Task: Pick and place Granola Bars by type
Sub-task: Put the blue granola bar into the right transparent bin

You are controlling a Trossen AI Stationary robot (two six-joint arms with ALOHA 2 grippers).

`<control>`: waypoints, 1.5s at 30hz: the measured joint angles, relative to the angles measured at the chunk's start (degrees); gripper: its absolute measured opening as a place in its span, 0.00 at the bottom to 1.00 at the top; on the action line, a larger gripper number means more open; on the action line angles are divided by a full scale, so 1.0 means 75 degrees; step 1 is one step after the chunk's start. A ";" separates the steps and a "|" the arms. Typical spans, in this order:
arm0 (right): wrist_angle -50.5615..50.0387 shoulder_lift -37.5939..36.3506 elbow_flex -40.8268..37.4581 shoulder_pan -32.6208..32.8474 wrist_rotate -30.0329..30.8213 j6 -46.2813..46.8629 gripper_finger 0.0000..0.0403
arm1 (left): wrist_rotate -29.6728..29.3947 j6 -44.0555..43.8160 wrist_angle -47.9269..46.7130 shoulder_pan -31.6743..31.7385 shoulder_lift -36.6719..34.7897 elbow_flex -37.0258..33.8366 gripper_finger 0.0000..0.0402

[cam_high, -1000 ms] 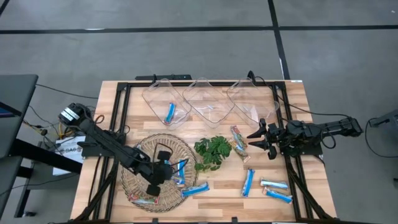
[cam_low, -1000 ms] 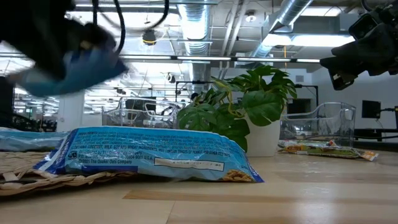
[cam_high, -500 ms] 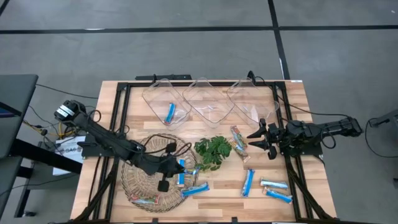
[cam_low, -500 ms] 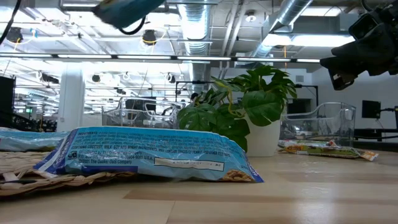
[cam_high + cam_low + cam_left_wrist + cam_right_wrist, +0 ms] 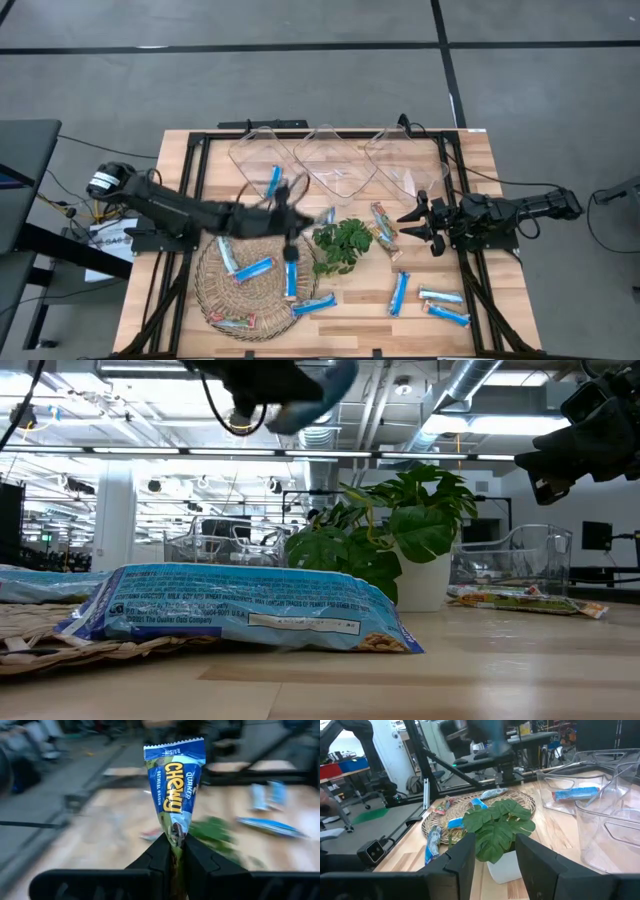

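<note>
obstacles: potted plant (image 5: 340, 245) mid-table, wicker basket (image 5: 215, 290) beside it | bins: three clear bins (image 5: 335, 160) along far edge | free: bare wood (image 5: 355, 315) at near edge

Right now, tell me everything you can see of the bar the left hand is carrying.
The bar is a thin foil-like wrapper, bright blue with a dark blue crimped end and yellow "Chewy" lettering, plus a printed picture of the snack near its lower end. It stands upright, pinched at that lower end in the shut left hand. It is lifted clear of the table, between the wicker basket and the clear bins. Nothing else touches it.
</note>
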 joint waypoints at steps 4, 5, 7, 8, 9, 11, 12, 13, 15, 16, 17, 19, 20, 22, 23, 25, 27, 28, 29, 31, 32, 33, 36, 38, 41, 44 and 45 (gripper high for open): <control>0.0001 -0.0002 0.0000 0.0000 0.0000 0.0000 0.33 | 0.0360 0.0538 0.0483 0.1129 0.0003 0.0000 0.08; -0.0001 0.0001 -0.0002 -0.0001 0.0000 -0.0002 0.33 | 0.0539 0.0616 0.0594 0.1417 0.0003 0.0000 0.08; 0.0002 0.0001 0.0001 -0.0002 0.0000 0.0000 0.33 | 0.0861 0.0661 0.0751 0.2005 0.0003 0.0000 0.08; 0.0001 -0.0001 -0.0002 0.0001 0.0000 0.0000 0.33 | 0.1043 0.0661 0.0805 0.2276 0.0003 0.0000 0.08; 0.0002 -0.0002 -0.0002 0.0001 0.0000 0.0000 0.33 | 0.1242 0.0659 0.0837 0.2536 0.0003 0.0000 0.08; 0.0001 -0.0002 -0.0001 -0.0001 0.0000 0.0000 0.33 | 0.1613 0.0661 0.0850 0.2986 0.0003 0.0000 0.08; -0.0001 0.0001 -0.0001 -0.0001 0.0000 0.0000 0.33 | 0.1739 0.0659 0.0840 0.3171 0.0003 0.0000 0.08; 0.0000 0.0001 -0.0002 -0.0001 0.0000 -0.0002 0.33 | 0.1835 0.0654 0.0825 0.3330 0.0005 0.0000 0.08; -0.0001 -0.0001 -0.0001 -0.0001 0.0000 0.0000 0.33 | 0.1928 0.0651 0.0821 0.3557 0.0006 0.0000 0.08; 0.0000 0.0001 -0.0001 -0.0001 0.0000 0.0000 0.33 | 0.1974 0.0659 0.0822 0.3638 0.0006 0.0000 0.08; -0.0001 -0.0002 -0.0002 0.0001 0.0000 0.0000 0.33 | 0.1996 0.0686 0.0829 0.3687 0.0006 0.0000 0.08; 0.0000 0.0001 0.0000 0.0001 0.0000 -0.0001 0.33 | 0.2014 0.0838 0.0877 0.3721 0.0007 0.0000 0.08; 0.0002 0.0000 -0.0002 -0.0002 0.0000 0.0000 0.33 | 0.2016 0.0926 0.0932 0.3721 0.0009 0.0000 0.08; 0.0001 0.0001 0.0001 0.0000 0.0000 -0.0001 0.33 | 0.2053 0.1094 0.1141 0.3721 0.0020 0.0000 0.08; 0.0001 0.0000 -0.0001 0.0000 0.0000 -0.0002 0.33 | 0.2169 0.1156 0.1351 0.3722 0.0077 0.0000 0.08; 0.0001 0.0000 0.0000 -0.0001 0.0000 -0.0001 0.33 | 0.2552 0.1189 0.1789 0.3763 0.0234 0.0003 0.08; 0.0001 0.0001 0.0000 0.0000 0.0000 0.0000 0.33 | 0.2870 0.1191 0.2242 0.3812 0.0512 0.0044 0.08; 0.0002 0.0001 0.0001 -0.0002 0.0000 0.0000 0.33 | 0.2936 0.1192 0.2255 0.3846 0.0662 0.0120 0.08; 0.0002 0.0001 -0.0002 0.0001 0.0000 0.0000 0.33 | 0.2983 0.1192 0.2210 0.3894 0.0838 0.0255 0.08; 0.0001 -0.0001 -0.0001 -0.0002 0.0000 0.0000 0.33 | 0.3127 0.1235 0.1960 0.3972 0.1224 0.0651 0.08; 0.0002 -0.0001 0.0000 0.0001 0.0000 0.0000 0.33 | 0.3228 0.1283 0.1792 0.4009 0.1411 0.0873 0.08; 0.0001 -0.0002 -0.0001 -0.0001 0.0000 0.0000 0.33 | 0.3313 0.1349 0.1571 0.4037 0.1604 0.1116 0.08; 0.0002 0.0001 0.0001 0.0001 0.0000 0.0000 0.33 | 0.3424 0.1637 0.1020 0.4036 0.2132 0.1871 0.08; -0.0001 0.0001 -0.0002 -0.0002 0.0000 0.0000 0.33 | 0.3446 0.1860 0.0914 0.4033 0.2416 0.2287 0.08; 0.0002 0.0001 0.0000 0.0000 0.0000 0.0000 0.33 | 0.3450 0.2082 0.0918 0.3987 0.2799 0.2808 0.08; -0.0001 -0.0001 0.0001 -0.0002 0.0000 -0.0001 0.33 | 0.3643 0.2235 0.0920 0.3945 0.3074 0.3273 0.08; 0.0001 0.0001 0.0000 -0.0002 0.0000 -0.0001 0.33 | 0.3722 0.2287 0.0932 0.3925 0.3174 0.3437 0.08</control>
